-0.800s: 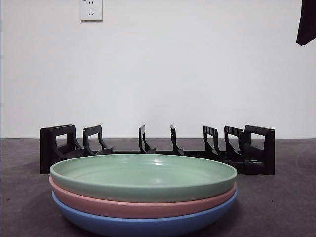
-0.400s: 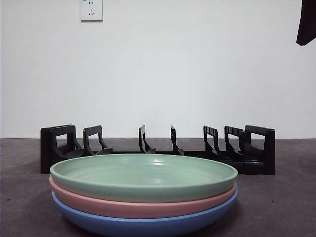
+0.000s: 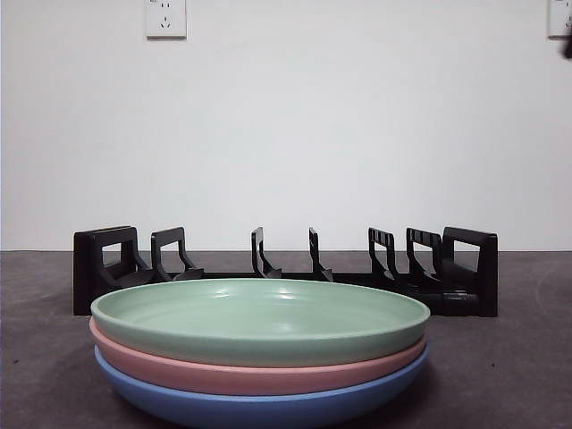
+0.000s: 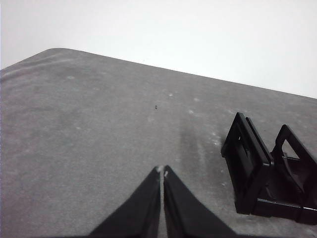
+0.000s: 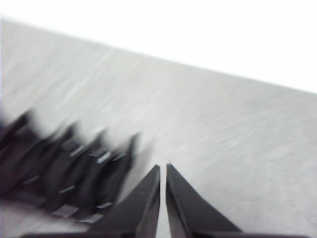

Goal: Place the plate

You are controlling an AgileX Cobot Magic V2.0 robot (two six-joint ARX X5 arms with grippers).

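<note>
**Q:** Jaws first: how does each gripper stand?

**A:** Both pairs are pressed together, holding nothing. The left gripper [image 4: 162, 171] hangs over bare grey table [image 4: 89, 129] near one end of the black rack [image 4: 267, 178]. The right gripper [image 5: 163, 168] hangs near the rack's other end; that view is blurred.

**Q:** Where are the plates, and how do they lie?

**A:** Three round plates sit stacked flat at the front of the table, rims level, openings facing up. Being round, they show no long axis. A green plate [image 3: 259, 317] rests on a pink plate [image 3: 250, 375], which rests on a blue plate [image 3: 259, 409]. All look smooth and glossy, with shallow raised rims.

**Q:** And the rack?

**A:** One black rack, behind the stack and apart from it, runs side to side across the table. Its upright dividers look like matte plastic. Two wall sockets [image 3: 165, 18] show on the white wall.
</note>
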